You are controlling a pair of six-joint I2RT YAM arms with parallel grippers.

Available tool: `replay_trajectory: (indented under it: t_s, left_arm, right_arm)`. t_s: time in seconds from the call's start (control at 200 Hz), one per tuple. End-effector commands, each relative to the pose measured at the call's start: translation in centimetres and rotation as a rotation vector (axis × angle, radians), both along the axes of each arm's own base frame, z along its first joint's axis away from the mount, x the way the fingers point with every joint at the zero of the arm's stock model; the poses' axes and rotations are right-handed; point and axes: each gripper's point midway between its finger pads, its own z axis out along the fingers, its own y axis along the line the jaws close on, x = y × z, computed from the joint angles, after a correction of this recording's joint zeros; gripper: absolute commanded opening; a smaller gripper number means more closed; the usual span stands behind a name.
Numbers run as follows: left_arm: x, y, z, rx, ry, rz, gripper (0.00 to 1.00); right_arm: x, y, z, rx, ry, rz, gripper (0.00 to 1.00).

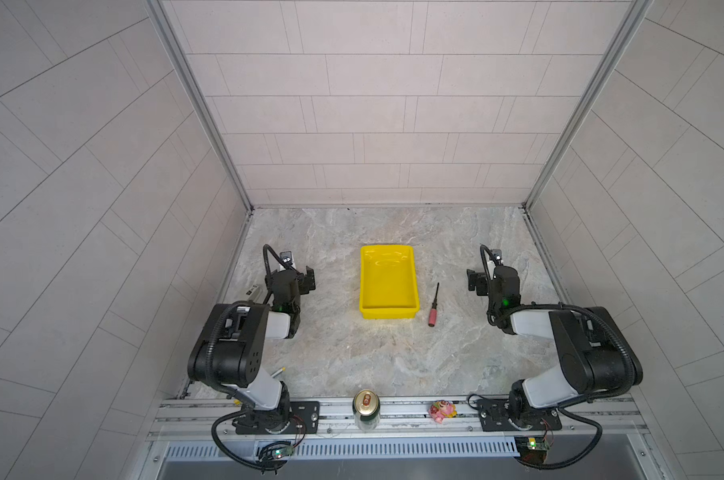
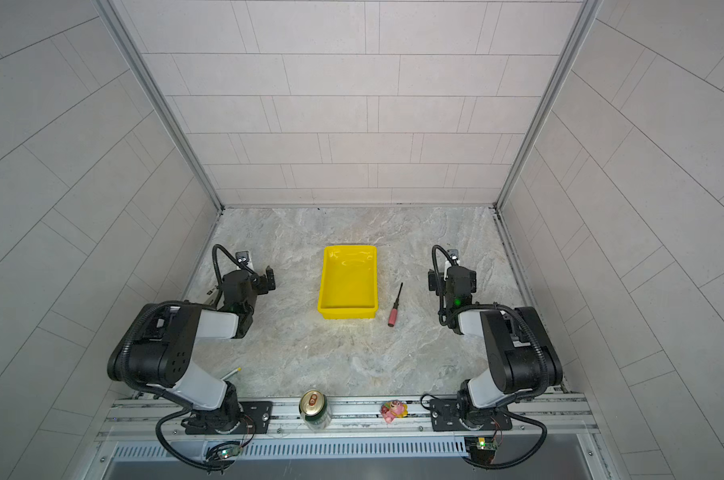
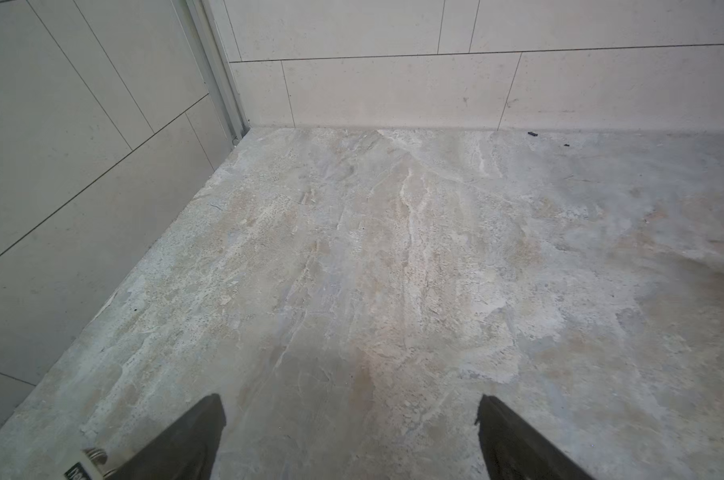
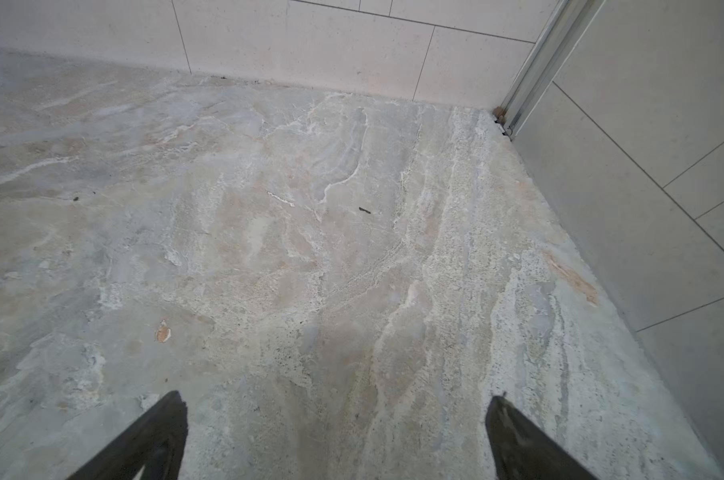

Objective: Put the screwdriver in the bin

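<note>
The screwdriver point(image 1: 433, 309) point(image 2: 394, 309), red-pink handle and thin black shaft, lies flat on the marbled table just right of the bin, handle toward the front. The bin point(image 1: 387, 286) point(image 2: 347, 282) is a shallow yellow tray in the middle of the table, with nothing in it. My left gripper point(image 1: 307, 279) point(image 2: 269, 280) hovers left of the bin; in the left wrist view it point(image 3: 352, 409) is open over bare table. My right gripper point(image 1: 474, 283) point(image 2: 433, 282) hangs right of the screwdriver, apart from it, and is open over bare table point(image 4: 337, 407). Neither wrist view shows bin or screwdriver.
A drinks can point(image 1: 366, 409) and a small pink toy point(image 1: 442, 410) stand on the front rail. A thin silver stick with a yellow tip point(image 1: 278, 371) lies by the left arm's base. Tiled walls close in the left, right and back.
</note>
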Motion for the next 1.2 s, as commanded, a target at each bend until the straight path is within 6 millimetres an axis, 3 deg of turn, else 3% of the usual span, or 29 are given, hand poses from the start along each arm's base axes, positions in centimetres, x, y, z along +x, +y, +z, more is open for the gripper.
replay_trajectory:
  t_s: [0.0, 1.196]
  left_arm:
    - [0.38, -0.48, 0.25, 0.008, -0.006, -0.027, 1.0]
    - [0.62, -0.8, 0.09, -0.003, 0.004, -0.052, 1.0]
  right_arm:
    - [0.25, -0.02, 0.33, -0.013, -0.005, -0.005, 1.0]
    - [0.17, -0.32, 0.37, -0.008, -0.011, -0.018, 1.0]
